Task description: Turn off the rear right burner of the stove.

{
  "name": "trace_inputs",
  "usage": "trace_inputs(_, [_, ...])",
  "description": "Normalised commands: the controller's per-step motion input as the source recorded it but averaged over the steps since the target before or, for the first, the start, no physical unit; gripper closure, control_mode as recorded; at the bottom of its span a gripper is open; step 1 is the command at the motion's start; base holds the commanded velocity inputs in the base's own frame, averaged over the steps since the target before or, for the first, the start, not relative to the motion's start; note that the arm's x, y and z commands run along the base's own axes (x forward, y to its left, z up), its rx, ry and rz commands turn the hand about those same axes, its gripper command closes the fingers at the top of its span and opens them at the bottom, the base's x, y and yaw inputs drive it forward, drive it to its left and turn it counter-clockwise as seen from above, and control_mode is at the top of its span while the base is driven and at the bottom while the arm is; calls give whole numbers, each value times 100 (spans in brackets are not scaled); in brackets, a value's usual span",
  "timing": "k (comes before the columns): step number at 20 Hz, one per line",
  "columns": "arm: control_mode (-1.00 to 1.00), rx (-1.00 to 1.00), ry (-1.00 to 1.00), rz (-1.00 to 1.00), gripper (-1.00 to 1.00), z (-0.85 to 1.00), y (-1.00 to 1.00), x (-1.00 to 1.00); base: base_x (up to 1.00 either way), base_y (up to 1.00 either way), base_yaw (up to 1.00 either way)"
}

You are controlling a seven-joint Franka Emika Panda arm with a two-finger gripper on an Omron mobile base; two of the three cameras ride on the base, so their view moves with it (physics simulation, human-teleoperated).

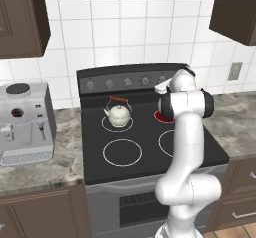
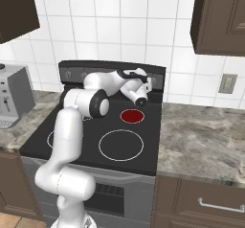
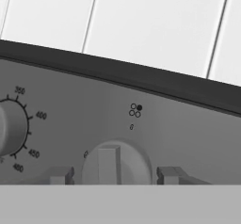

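The rear right burner (image 2: 132,116) glowed dark red at the back right of the stove (image 2: 139,155), so it was not yet off. The gripper (image 3: 115,175) was spread, with one finger tip (image 3: 61,175) on each side of a pale knob (image 3: 116,164) on the grey back panel (image 3: 188,129). The tips stood beside the knob but I could not tell if they touched it. A tiny mark (image 3: 135,110) above the knob showed four dots with the top right one filled in, so this was likely the right knob. If the gripper closed off-centre, the tips might slip off the smooth knob and it would not turn. If the hand turned it the wrong way, the heat might go up. Just to the left was a bigger dial (image 3: 10,126) with numbers, and a bump there could change the oven. A cream kettle (image 1: 119,114) sat on the rear left ring. The other rings were black and unlit. A grey coffee machine (image 1: 25,124) stood on the stone worktop (image 2: 201,136). White tiles (image 2: 119,30) covered the wall, with brown cabinets (image 2: 220,16) above.
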Motion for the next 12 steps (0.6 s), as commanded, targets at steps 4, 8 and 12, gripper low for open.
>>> trace_inputs(4, [-100, 0, -2, 0, 100, 7, 13, 0, 0, 0, 0])
trace_inputs(8, [-100, 3, 0, -3, 100, 18, 18, 0, 0, 0, 0])
trace_inputs(12, [-100, 11, 0, -8, 100, 22, 22, -3, 0, 0, 0])
